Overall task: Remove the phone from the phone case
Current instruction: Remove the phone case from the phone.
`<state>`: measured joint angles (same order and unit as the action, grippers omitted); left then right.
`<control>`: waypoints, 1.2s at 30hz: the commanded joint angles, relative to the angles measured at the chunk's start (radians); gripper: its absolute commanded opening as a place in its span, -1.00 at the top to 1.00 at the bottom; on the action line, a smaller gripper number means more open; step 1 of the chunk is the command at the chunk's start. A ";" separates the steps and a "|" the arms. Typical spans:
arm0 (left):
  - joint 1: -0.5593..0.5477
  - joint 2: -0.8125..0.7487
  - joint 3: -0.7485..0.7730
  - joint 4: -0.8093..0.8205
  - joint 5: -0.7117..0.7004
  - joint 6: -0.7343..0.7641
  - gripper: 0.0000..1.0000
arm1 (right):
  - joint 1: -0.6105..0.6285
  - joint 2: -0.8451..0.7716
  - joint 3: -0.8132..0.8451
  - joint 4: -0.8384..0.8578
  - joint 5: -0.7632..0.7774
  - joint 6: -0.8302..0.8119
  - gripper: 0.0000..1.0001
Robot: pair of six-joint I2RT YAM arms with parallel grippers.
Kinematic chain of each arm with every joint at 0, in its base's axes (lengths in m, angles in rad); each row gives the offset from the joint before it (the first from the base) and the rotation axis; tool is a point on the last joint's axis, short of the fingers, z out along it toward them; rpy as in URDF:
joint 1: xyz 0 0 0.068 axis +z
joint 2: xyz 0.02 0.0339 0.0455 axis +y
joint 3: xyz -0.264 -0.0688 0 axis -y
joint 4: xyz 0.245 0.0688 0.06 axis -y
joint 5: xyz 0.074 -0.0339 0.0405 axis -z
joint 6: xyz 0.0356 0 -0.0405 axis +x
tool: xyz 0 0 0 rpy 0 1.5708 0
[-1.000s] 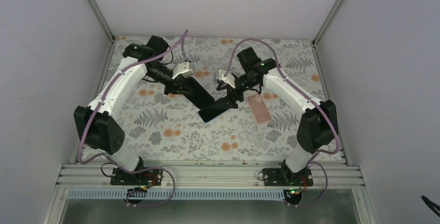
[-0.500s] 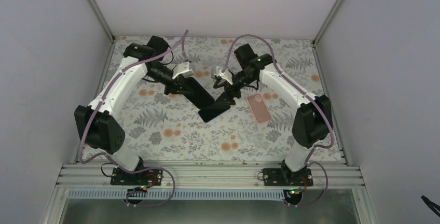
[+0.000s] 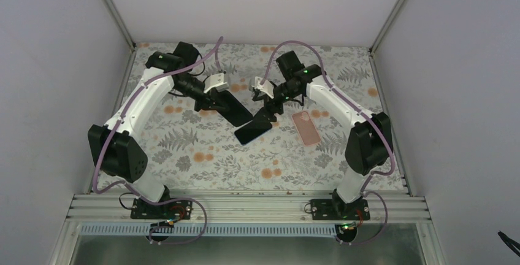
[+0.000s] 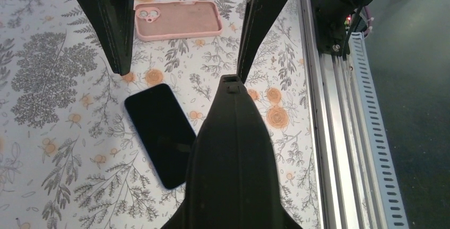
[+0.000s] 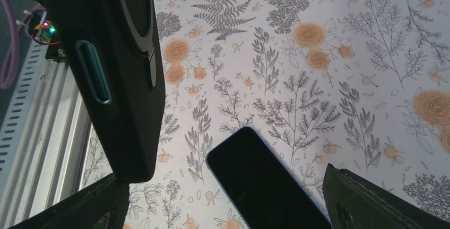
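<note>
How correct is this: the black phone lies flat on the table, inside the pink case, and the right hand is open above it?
One part is wrong. The phone is not inside the pink case: the case lies empty, apart from it, as the left wrist view shows. The rest holds: the phone lies flat on the table and the right hand is open above it.

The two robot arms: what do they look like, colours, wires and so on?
The left arm and the right arm match: white shells between chunky black joints, with a lilac cable looping along each and a small green light on each. The left claw and the right claw have long, tapering matte black fingers.
</note>
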<state>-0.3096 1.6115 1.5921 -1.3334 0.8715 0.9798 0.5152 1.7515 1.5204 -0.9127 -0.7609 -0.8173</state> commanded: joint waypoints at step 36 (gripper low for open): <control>-0.043 -0.018 0.013 -0.024 0.066 0.015 0.95 | -0.010 -0.187 -0.137 -0.115 0.100 -0.076 -0.87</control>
<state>-0.3553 1.6096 1.5646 -1.3560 0.8726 0.9863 0.4530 1.5963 1.3952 -1.0229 -0.6395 -0.9161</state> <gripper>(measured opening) 0.113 0.934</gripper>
